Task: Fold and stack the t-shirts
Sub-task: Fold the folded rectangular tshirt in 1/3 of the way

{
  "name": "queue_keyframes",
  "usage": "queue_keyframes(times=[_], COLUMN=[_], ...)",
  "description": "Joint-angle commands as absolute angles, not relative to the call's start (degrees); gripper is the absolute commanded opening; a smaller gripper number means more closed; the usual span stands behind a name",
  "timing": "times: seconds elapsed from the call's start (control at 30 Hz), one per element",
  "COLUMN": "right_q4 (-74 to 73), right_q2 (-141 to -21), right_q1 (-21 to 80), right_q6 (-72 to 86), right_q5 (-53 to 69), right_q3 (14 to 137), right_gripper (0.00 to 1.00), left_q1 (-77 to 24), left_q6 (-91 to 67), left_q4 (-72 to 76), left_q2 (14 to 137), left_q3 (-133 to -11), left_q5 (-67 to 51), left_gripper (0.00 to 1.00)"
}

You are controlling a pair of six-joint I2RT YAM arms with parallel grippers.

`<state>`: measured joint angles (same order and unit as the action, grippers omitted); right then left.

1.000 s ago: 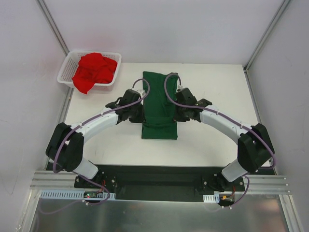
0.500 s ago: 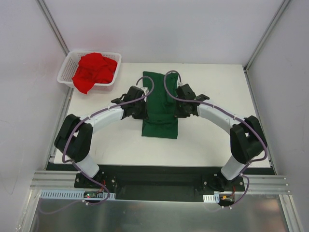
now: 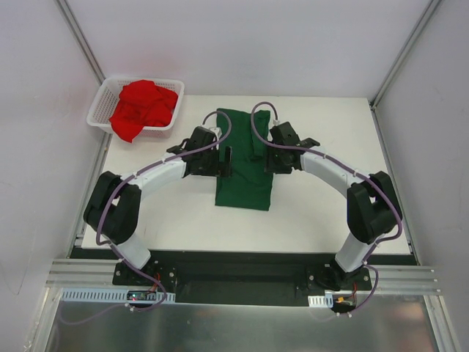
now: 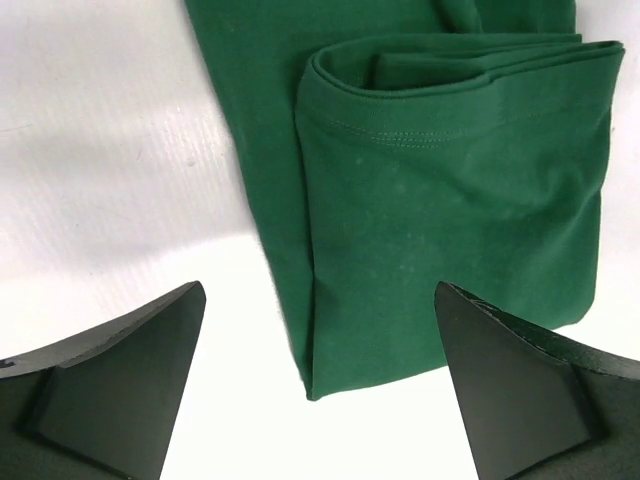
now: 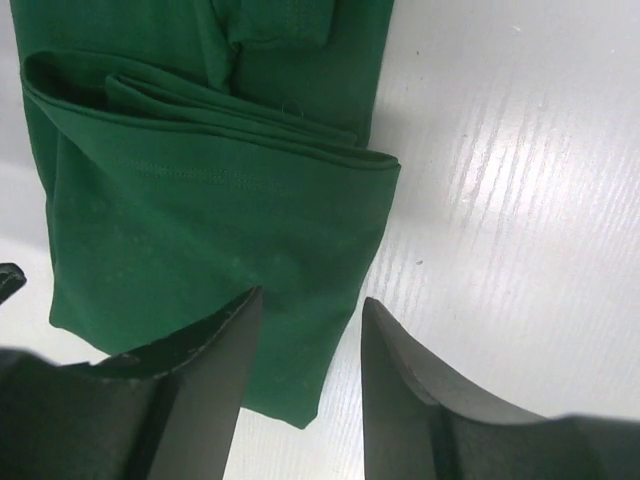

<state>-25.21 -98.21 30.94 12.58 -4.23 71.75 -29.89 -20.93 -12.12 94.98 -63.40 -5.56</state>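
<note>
**A:** What are you looking down on?

**B:** You are looking at a white table (image 3: 322, 213) stretching out under and all round the green t-shirt (image 3: 245, 183). The shirt is lying flat, folded into a long strip, with its near end doubled over on itself.

**A:** And the other one?

**B:** The white basket (image 3: 99, 110) is sitting well apart from the green t-shirt, off beyond its far left corner. The red t-shirt (image 3: 143, 106) is lying crumpled inside, with part of it spilling over the near rim.

**A:** How are your grippers standing?

**B:** Your left gripper (image 4: 320, 290) is hovering over the green t-shirt's left edge, fingers spread wide and gripping nothing. Your right gripper (image 5: 312, 300) is hanging over its right edge. Its fingers are standing partly apart, and the cloth is lying loose beneath them with nothing pinched.
</note>
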Motion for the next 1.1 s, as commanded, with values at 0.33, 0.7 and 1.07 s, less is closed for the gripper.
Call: queue_keyframes(times=[0.33,0.7,1.07], right_q4=[-25.14,-25.57,-25.40], right_q2=[-94.30,-95.45,-92.55], right_q1=[30.94,30.94,30.76], right_q6=[10.11,10.63,11.95], right_q5=[-3.52,-4.22,-5.18], right_q3=[71.28,71.98,67.76], right_gripper=[0.45,0.45,0.46], left_q1=[-29.36,-29.35,-29.36], left_q6=[-20.48,-15.29,-13.01], left_q4=[-12.13,-11.16,-9.14], left_q2=[84.63,95.43,103.18], left_q3=[-58.53,-68.10,-75.58], left_q5=[-6.50,-4.75,-7.47], left_gripper=[0.99,0.99,0.74])
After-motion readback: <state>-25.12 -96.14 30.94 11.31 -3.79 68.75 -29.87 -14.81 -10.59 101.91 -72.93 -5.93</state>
